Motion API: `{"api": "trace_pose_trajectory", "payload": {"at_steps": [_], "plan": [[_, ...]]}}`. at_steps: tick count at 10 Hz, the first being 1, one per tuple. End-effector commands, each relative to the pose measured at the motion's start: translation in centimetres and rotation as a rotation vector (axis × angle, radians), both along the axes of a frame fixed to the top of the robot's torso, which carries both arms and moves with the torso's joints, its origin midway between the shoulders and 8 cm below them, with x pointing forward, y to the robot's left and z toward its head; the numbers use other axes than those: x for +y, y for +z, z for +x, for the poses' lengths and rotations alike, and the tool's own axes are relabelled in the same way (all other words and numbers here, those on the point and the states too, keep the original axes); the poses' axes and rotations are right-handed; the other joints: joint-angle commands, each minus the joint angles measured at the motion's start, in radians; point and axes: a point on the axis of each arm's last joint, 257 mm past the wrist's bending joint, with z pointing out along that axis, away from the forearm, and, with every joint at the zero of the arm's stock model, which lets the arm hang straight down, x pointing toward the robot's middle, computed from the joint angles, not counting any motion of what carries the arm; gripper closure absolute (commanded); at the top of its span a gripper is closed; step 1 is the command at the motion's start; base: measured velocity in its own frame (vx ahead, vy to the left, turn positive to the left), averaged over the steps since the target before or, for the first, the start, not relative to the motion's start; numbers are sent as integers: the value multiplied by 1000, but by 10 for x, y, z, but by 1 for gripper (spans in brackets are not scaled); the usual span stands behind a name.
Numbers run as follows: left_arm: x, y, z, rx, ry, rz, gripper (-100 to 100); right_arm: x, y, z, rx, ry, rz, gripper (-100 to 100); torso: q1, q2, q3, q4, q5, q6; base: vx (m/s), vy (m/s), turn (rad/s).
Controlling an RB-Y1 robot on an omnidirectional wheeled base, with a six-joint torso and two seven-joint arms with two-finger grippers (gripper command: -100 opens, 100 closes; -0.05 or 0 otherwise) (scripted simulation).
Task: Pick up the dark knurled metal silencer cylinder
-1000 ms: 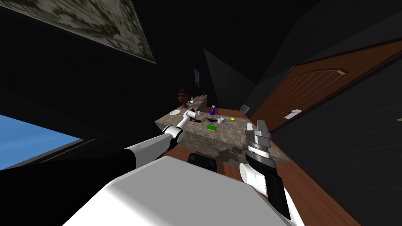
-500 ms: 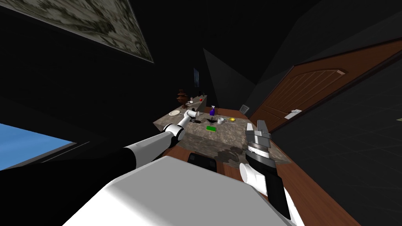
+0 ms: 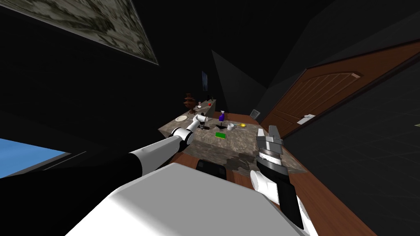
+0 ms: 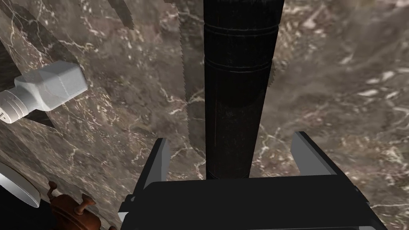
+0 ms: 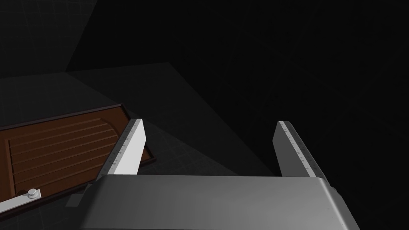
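The cylinder point(image 4: 235, 100) sits right between my left jaws. The jaws are spread, one finger point(image 4: 157, 163) on each side, and neither touches it. There is bare marbled tabletop point(image 4: 339, 80) in both gaps, and the gaps look about even, so I judge it centred.

Its long axis runs straight out from the dark gripper body, in line with the fingers rather than across them. Its near end is hidden behind that body, and the far end looms wider toward the camera. From that I take it to be standing on end with my hand low at its foot, though I can't be sure of the tilt. The surface is dark, with a couple of fine rings around it.

Either way, closing would bring the pads onto its round sides, squarely across the axis, which is what I want. What I'd watch is depth: the fingers reach a short way up its length, so the grip would be near one end, and a long cylinder could swing on the lift.

A white bottle point(image 4: 48, 90) lies off to one side of the hand, well apart from the fingers.

My right arm point(image 3: 270, 164) is held up close to me, far from the cylinder. Its jaws are also spread and hold nothing. The left is clearly the arm for this.
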Motion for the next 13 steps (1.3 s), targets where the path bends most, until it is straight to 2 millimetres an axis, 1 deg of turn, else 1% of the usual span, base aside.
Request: {"api": "trace_pose_trajectory", "payload": {"at_steps": [1,2,3,4,5,6,7,8,9,12,13], "plan": [[-4,-3,-7,38,-7,0,-100,0,0,0,0,0,0,0,0,0,0,0,0,0,40,2,-11],[-2,-2,-4,23,-4,0,-100,0,0,0,0,0,0,0,0,0,0,0,0,0,13,0,-3],[-3,-2,-5,27,-5,0,0,0,0,0,0,0,0,0,0,1,0,0,0,0,0,0,0],[18,-7,-6,30,9,-1,-100,0,0,0,0,0,0,0,0,2,1,0,0,0,0,0,0],[39,-11,-7,34,24,-2,-100,0,0,0,0,0,0,0,0,2,1,0,0,0,7,10,-27],[39,-11,-7,34,24,-2,-100,0,0,0,0,0,0,0,1,2,1,0,0,0,-3,-8,-18],[39,-11,-7,34,24,-2,-100,0,0,0,0,0,0,0,0,2,1,0,0,0,-26,-103,-211],[60,-14,-9,36,39,-3,-100,0,0,0,0,0,0,0,-6,4,2,1,-1,1,-23,-130,-203],[60,-14,-9,36,39,-3,-100,0,0,0,0,0,0,0,-8,4,2,1,-2,1,-13,-93,-18],[123,-22,-19,37,86,-4,-100,0,0,0,0,0,0,0,-6,3,2,1,-1,1,2,-98,-144],[122,-5,-5,-9,77,0,-100,0,0,0,0,0,0,0,-7,3,2,1,-1,0,-3,-75,-34]]}}
